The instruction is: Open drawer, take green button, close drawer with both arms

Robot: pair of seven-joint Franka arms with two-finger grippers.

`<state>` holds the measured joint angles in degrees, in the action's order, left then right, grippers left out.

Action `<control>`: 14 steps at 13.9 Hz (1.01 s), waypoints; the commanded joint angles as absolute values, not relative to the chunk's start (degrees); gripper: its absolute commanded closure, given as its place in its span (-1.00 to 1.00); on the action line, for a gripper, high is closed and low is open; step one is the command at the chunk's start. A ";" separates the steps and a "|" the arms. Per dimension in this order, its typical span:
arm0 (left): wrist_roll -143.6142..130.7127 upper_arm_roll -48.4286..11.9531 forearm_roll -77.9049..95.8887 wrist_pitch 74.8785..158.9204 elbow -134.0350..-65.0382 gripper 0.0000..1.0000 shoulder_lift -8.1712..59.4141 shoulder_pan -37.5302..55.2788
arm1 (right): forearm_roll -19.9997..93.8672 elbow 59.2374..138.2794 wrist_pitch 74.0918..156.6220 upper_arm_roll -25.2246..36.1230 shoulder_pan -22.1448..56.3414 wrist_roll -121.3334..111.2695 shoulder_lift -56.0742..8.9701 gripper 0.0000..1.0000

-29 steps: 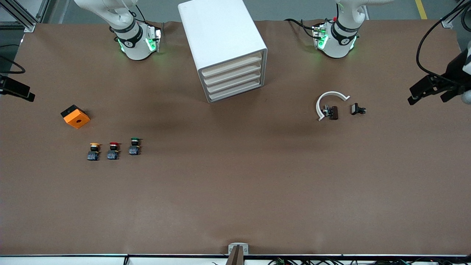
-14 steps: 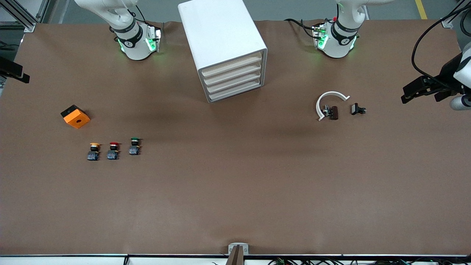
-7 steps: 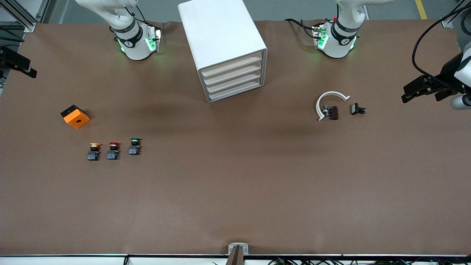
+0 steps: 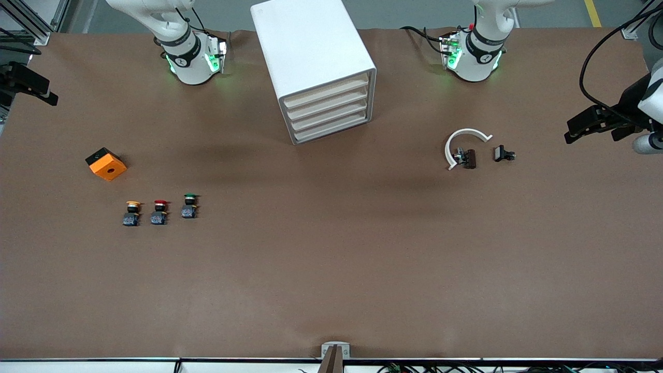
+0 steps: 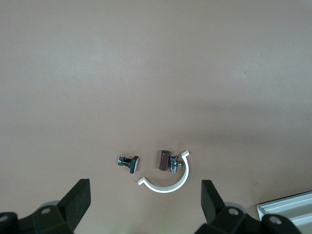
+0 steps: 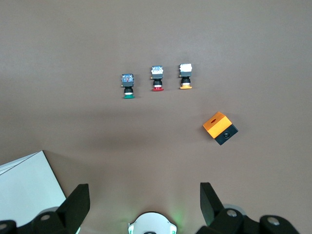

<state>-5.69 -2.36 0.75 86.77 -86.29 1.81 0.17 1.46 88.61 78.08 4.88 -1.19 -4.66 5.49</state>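
Note:
The white cabinet (image 4: 311,46) stands between the two arm bases, and its lowest drawer (image 4: 331,130) is shut like the three above it. The green-capped button (image 4: 189,205) stands on the table toward the right arm's end, beside the red (image 4: 159,212) and yellow (image 4: 132,213) buttons. It also shows in the right wrist view (image 6: 128,86). My right gripper (image 6: 145,204) is open and empty, high over the table's edge at that end (image 4: 30,84). My left gripper (image 5: 145,204) is open and empty, high over the other end (image 4: 593,124).
An orange and black box (image 4: 106,163) lies near the buttons, farther from the front camera. A white C-shaped clamp (image 4: 462,140) with a dark part in it and a small black piece (image 4: 503,154) lie toward the left arm's end, under the left gripper's view.
The right gripper has moved along the table's end toward the base side and slightly inward. The left gripper has shifted a little inward over its end. Nothing on the table has moved.

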 commanded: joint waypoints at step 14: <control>-4.66 -2.37 0.35 84.99 -84.99 -1.00 2.55 0.44 | 0.88 90.35 82.88 3.96 -2.20 -8.70 8.17 -1.00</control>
<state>-5.47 -2.37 0.75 86.28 -86.29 2.03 0.25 1.13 88.76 81.45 4.83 -1.24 -7.81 6.50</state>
